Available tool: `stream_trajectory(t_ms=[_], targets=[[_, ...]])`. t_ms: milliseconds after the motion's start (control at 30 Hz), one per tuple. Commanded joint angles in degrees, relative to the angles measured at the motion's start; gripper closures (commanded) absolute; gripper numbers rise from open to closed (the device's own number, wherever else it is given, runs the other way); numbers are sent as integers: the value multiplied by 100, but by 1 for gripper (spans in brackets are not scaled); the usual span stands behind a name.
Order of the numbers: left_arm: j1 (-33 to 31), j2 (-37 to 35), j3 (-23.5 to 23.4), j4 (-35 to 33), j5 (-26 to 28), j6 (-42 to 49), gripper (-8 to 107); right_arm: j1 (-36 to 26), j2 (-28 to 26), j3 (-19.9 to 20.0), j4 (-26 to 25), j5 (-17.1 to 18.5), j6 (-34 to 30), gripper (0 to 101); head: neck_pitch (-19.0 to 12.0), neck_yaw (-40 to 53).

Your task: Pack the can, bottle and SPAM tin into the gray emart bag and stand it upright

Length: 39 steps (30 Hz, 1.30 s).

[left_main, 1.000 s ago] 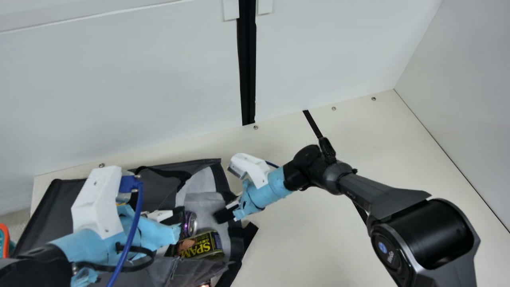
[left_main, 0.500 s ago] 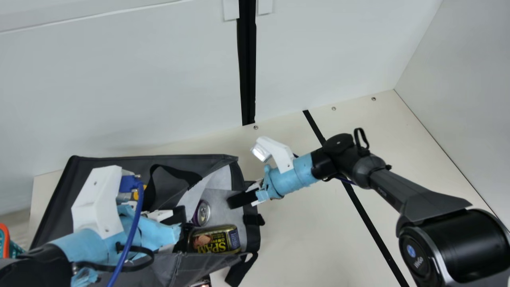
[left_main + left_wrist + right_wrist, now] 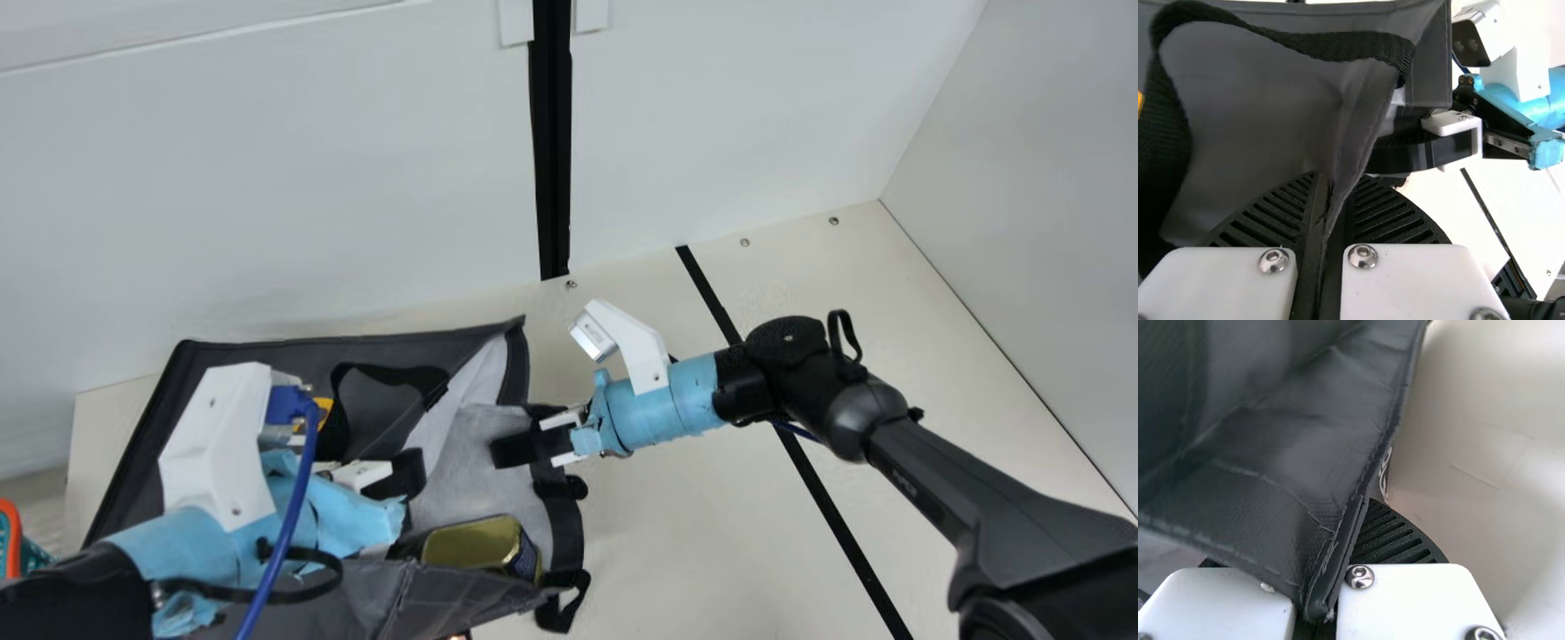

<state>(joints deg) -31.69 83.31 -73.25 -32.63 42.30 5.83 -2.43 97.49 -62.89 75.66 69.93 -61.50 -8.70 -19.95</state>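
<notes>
Left hand [image 3: 1330, 203] reaches in from the main view's left with its fingers pressed together on a fold of gray fabric. We see that fold pass between the ribbed pads in the left wrist view, beside a black strap [image 3: 400, 377]. Gray emart bag [image 3: 444, 597] lies under and around this hand, its long axis running roughly left to right in the main view. Its pale lining is exposed toward the right end, so we judge the mouth to face that way and partly upward.

SPAM tin [image 3: 473, 542] rests inside the bag near that right end, against the near wall, with its long axis roughly along the bag's. Relative to the left hand, we locate it rightward and toward the view's near side; relative to the right hand [image 3: 512, 451], it lies straight toward the near side. We cannot tell which hand is nearer to it. Right hand enters from the opposite side and pinches the bag's dark edge, as the right wrist view confirms. Cream desk [image 3: 711, 533] extends beyond.

We judge the step to be righting the loaded bag. Governing relation: the right hand holds the mouth end, the left hand holds the wall farther in. We advise raising the right end first, with the left grip as the steadying point. Caution: the tin may slide toward the open end if the mouth dips.
</notes>
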Motion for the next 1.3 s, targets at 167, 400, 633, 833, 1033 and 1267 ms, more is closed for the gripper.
stream_trajectory(t_ms=[167,400,633,833,1033,1267], targets=[[148,-31,-111,-627,9,654,107,-11,-561,92,278,-3,405,101,-130,-5],[366,-200,-184,-1046,78,1045,107,73,-1097,98,648,-3,850,101,-130,-5],[507,-392,-335,-1211,201,1200,107,108,-1622,-45,994,-3,1309,101,-130,-5],[539,-588,-528,-1133,346,1064,107,64,-2027,-179,1164,-3,1650,101,-130,-5],[501,-803,-822,-837,663,686,107,9,-2409,-262,1313,-3,1985,101,-130,-5],[374,-1006,-1310,-362,1150,206,107,-73,-2813,-340,1445,-3,2387,101,-130,-5]])
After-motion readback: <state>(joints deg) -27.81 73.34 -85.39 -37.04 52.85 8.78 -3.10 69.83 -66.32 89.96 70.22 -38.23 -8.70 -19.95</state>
